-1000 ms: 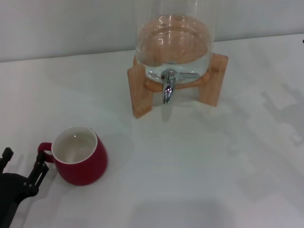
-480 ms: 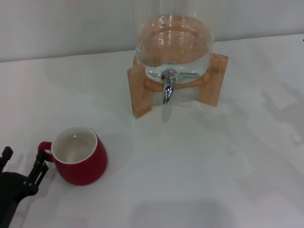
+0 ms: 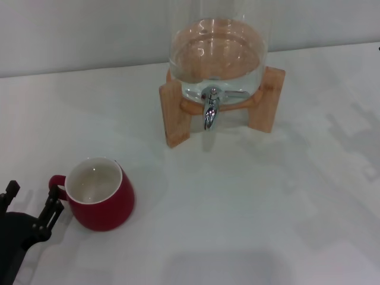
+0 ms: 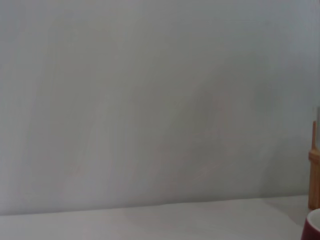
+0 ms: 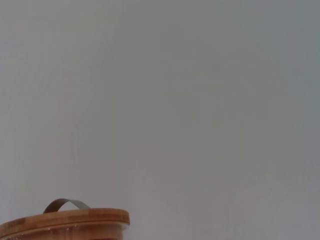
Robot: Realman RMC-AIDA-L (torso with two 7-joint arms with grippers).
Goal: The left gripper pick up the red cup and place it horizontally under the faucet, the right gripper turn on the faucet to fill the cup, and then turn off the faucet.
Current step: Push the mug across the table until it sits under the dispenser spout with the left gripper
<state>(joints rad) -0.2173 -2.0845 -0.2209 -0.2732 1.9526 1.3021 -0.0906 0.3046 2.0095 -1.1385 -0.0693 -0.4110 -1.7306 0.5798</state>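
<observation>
Left gripper point(image 3: 31, 205) is sitting low at the table's near left corner, its 2 black fingers spread apart and holding nothing. The red cup point(image 3: 98, 195) is standing upright just beside it, toward the robot's right, with the small loop handle point(image 3: 56, 185) pointing straight at the nearer finger — touching or a hair apart, cannot tell which.

That handle-to-finger line is what the grasp is turning on: the cup lies right of the jaws, not yet between them, so the claw probably needs to shift over to bracket handle or wall.

Cup is glazed, rounded, dark red outside and white inside, mouth up; likely slick under the pads.

Faucet point(image 3: 210, 110) — small chrome tap, spout down — is projecting from the clear glass dispenser point(image 3: 217, 53) on its wooden stand point(image 3: 175, 116), well apart from the cup, farther back and to the right.

Right gripper is not showing; its wrist view is catching only the dispenser's wooden lid point(image 5: 65, 222).
</observation>
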